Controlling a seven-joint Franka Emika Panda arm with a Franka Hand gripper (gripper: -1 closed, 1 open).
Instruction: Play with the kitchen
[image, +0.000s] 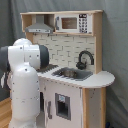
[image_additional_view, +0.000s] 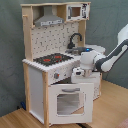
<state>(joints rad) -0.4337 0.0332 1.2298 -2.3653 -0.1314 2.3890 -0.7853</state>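
- Grey curtain backs the kitchen (image_additional_view: 55, 65), arm (image_additional_view: 107, 55) alongside.
- Pincer (image_additional_view: 76, 75) sits by the oven door's (image_additional_view: 67, 102) top, probably to work it.
- Pincer spread or pressed together: cannot tell.

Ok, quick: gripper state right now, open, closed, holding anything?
Gripper: whether it is open or closed, or holds anything, cannot be told. In the second exterior view it sits at the kitchen's front edge, above the oven door.
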